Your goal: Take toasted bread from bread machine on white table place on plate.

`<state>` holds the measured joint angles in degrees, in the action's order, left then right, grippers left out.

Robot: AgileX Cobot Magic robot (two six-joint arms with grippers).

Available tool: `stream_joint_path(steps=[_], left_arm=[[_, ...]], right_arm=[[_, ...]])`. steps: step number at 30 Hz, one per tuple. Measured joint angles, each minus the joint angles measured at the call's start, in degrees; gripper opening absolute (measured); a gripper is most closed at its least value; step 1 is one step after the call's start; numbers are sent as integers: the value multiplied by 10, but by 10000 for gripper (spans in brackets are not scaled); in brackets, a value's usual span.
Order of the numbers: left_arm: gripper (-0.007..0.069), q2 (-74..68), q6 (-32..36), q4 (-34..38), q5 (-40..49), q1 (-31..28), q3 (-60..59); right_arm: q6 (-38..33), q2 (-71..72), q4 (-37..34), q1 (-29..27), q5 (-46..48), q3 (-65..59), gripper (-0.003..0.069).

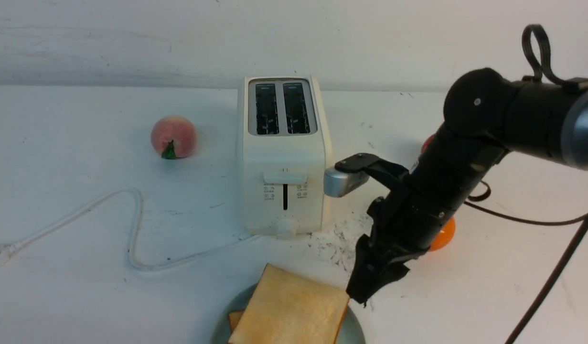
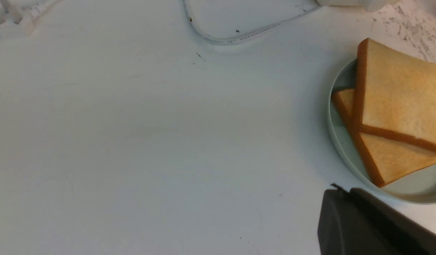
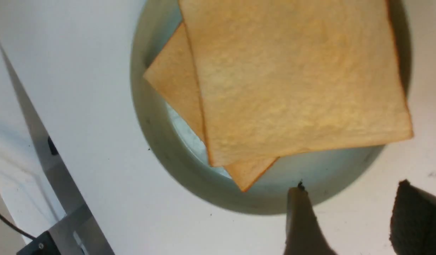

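Released and spread apart, the jaws of the robot's black right claw [image 3: 352, 216] hold nothing, hanging near the crust of a square, pale golden-tan slice of toasted bread [image 1: 294, 306]. This slice lies over a second golden-tan slice with an orange-brown crust [image 2: 398, 156], turned at a different angle beneath it. Both rest on a round, pale blue-green glossy plate [image 2: 421, 184] with a raised rim, and one corner of the upper slice reaches past that rim. The black left claw [image 2: 340, 189] is clenched, apart from the plate.

Beyond the plate, on the white, scuffed bench [image 1: 107, 301], stands a cream-white two-slot toaster [image 1: 284, 157], both slots empty. Its white power cord [image 1: 136, 215] curves away to the left, and a pink peach with a green leaf [image 1: 174, 137] sits left of the toaster. A shiny orange fruit [image 1: 443, 235] shows partly behind the right arm.
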<state>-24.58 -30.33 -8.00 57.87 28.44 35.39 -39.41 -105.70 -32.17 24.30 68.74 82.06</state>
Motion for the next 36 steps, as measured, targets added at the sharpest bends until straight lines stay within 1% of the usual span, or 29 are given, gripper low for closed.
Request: stream_joint_path(steps=[4,6,8,11,14,15,16,17,19,20,23,25,26,27,28,29,32,33,34,36], left_arm=[[-14,0,0,-2,3,0,0],[-14,0,0,-3,3,0,0],[-14,0,0,-4,3,0,0],[-14,0,0,-5,3,0,0],[-14,0,0,-12,-4,0,-1],[-14,0,0,-13,-8,0,-2],[-14,0,0,-14,-21,0,-4],[-14,0,0,-14,-31,0,-7],[-14,0,-1,-15,-57,0,-12],[-14,0,-1,-15,-61,0,-13],[-14,0,-1,-13,-136,0,-26],[-14,0,-1,-10,-171,0,-34],[-14,0,-1,-6,-197,0,-41],[-14,0,-1,-5,-205,0,-44],[-14,0,-1,2,-235,0,-54],[-14,0,-1,3,-235,0,-54],[-14,0,-2,18,-300,0,-78],[-14,0,-2,18,-302,0,-79],[-14,0,-2,19,-316,0,-84],[-14,0,-2,20,-347,0,-97]], right_arm=[[72,6,17,0,2,16,335],[115,21,24,0,3,16,309],[159,41,42,0,5,16,262],[196,79,68,0,9,16,197],[229,150,112,0,13,16,58],[235,171,121,0,13,16,36],[248,209,136,0,15,16,-3],[257,238,145,0,15,15,-14],[275,299,164,0,17,6,-18],[277,305,166,0,17,3,-18],[314,413,200,0,21,-46,-13],[337,476,225,0,1,-82,-11],[351,520,244,0,-23,-120,-10],[353,527,244,0,-23,-120,-10],[380,588,279,0,-68,-170,-9],[383,596,283,0,-74,-183,-9],[439,746,360,0,-174,-308,-9],[447,764,368,0,-185,-324,-9],[469,800,385,0,-207,-356,-9],[533,922,439,0,-284,-466,-9]])
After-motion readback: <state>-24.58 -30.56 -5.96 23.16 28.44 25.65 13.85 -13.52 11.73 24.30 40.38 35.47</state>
